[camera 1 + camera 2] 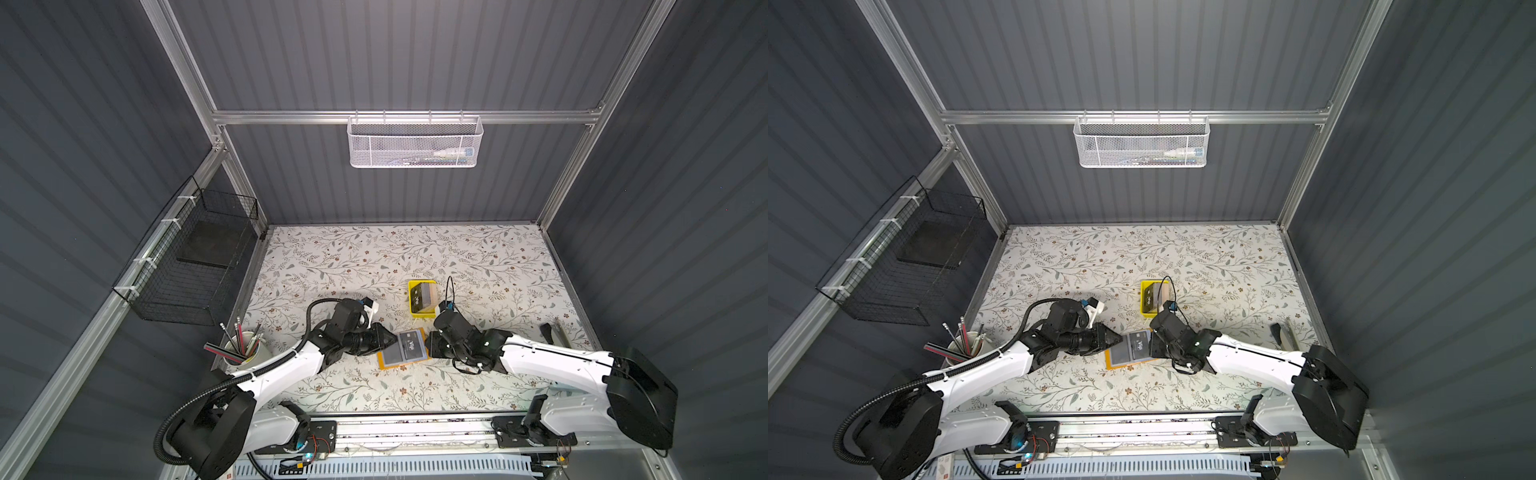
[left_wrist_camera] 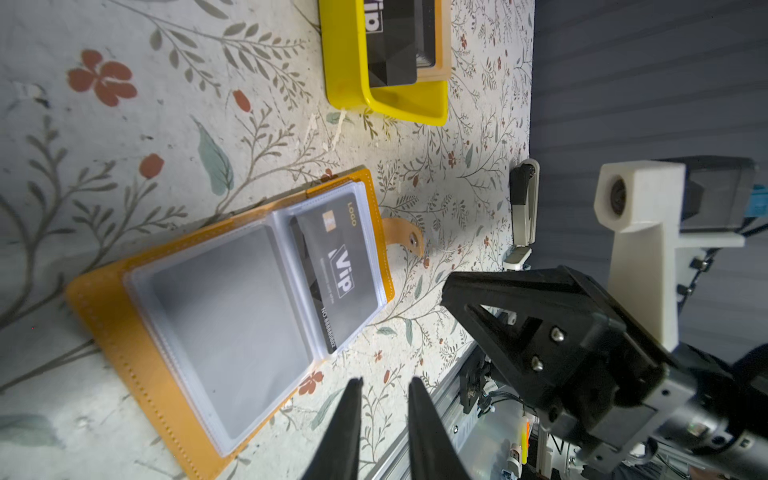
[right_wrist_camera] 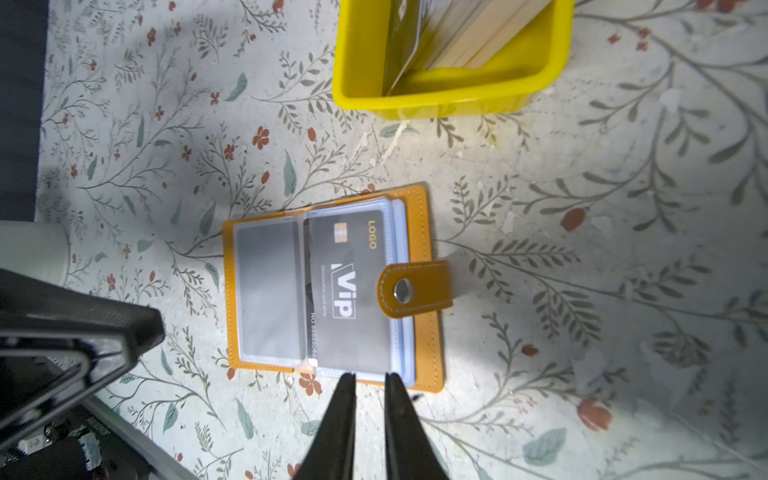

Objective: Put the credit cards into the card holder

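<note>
1. Card holder (image 1: 384, 361) lying open between both grippers, one black VIP card (image 3: 345, 286) sleeved.
2. Yellow tray (image 1: 412, 305) just beyond, nearer the right gripper (image 3: 370, 376).
3. Remaining credit cards (image 1: 422, 296) on edge inside, long edges along the tray.
4. Left gripper (image 2: 384, 380) and right alike: narrowly parted, empty.

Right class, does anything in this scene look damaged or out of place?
Only minor wear: the floral table cover shows pale scraped streaks beside the yellow tray, on the card holder side. Nothing is spilled.
</note>
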`<state>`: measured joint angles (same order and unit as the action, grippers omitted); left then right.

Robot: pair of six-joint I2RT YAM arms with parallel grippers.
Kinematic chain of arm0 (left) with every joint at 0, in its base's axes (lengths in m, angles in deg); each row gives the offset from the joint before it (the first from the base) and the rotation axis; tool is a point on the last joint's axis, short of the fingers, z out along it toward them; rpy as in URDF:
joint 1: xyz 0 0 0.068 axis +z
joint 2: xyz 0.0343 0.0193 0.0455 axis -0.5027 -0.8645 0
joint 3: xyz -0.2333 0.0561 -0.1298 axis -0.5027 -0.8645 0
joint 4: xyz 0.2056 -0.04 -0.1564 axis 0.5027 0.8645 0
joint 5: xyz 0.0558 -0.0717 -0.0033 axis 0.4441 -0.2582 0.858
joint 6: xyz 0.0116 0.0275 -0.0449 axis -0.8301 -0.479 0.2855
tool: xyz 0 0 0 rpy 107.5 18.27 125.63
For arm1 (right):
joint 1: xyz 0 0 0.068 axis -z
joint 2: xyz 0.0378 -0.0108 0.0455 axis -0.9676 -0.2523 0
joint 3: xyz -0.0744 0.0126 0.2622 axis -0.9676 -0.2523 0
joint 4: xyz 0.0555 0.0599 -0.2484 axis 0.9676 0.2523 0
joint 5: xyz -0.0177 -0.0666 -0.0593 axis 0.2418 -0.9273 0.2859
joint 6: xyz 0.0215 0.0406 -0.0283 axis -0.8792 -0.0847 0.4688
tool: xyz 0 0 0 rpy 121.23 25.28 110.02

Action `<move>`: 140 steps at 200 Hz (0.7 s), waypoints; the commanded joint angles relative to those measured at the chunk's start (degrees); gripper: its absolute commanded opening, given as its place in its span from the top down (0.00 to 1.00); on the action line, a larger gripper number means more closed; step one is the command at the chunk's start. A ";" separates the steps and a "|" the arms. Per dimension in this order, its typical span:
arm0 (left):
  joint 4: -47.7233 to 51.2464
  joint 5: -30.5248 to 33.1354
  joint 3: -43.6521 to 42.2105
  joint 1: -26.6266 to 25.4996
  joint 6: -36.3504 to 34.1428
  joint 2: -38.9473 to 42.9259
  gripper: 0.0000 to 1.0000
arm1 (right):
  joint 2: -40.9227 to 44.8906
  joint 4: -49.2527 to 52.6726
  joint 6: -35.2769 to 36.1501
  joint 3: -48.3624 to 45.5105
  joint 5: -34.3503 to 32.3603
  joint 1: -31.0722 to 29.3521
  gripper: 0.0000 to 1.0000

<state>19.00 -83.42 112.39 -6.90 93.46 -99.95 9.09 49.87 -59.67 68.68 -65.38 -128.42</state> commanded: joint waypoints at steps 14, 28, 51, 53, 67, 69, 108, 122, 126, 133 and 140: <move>-1.72 1.03 -1.08 -1.26 -0.81 -1.02 0.78 | 2.68 0.33 1.66 -2.22 0.86 -0.23 0.82; -2.47 2.01 -0.85 -2.14 -1.06 -1.99 0.77 | 3.31 0.16 1.59 -2.87 0.92 -0.23 0.81; -1.51 4.46 0.04 -3.43 -1.84 -4.27 0.77 | 3.89 0.65 0.96 -3.44 -0.11 -0.23 0.80; -1.38 4.56 0.08 -3.50 -2.00 -4.46 0.77 | 3.87 0.65 0.85 -3.49 -0.13 -0.23 0.80; -1.55 5.15 0.36 -3.86 -2.29 -5.87 0.78 | 3.68 0.00 0.49 -3.84 0.03 -0.23 0.79; -1.63 5.30 0.37 -3.94 -2.26 -6.12 0.78 | 3.71 -0.11 0.40 -3.83 0.14 -0.23 0.79; -1.81 7.83 2.27 -6.15 -1.82 -9.55 0.80 | 2.33 -1.41 -0.88 -4.35 0.43 -0.14 0.79; -1.70 7.86 3.25 -6.28 -1.77 -10.54 0.80 | 1.93 -1.83 -0.16 -4.07 1.08 -0.20 0.79; -1.72 9.61 3.42 -6.31 -1.60 -10.70 0.80 | 1.88 -1.83 0.07 -3.98 1.14 -0.16 0.79; -1.85 10.46 3.55 -6.37 -1.13 -11.01 0.79 | 1.90 -1.72 0.32 -3.90 0.99 -0.22 0.79; -2.25 10.78 3.54 -6.50 -0.63 -11.22 0.79 | 1.96 -1.77 0.33 -4.15 0.60 -0.18 0.79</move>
<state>17.28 -75.94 113.86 -12.98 92.65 -110.33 11.43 48.61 -59.56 65.31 -64.68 -128.42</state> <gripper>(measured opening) 0.204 0.207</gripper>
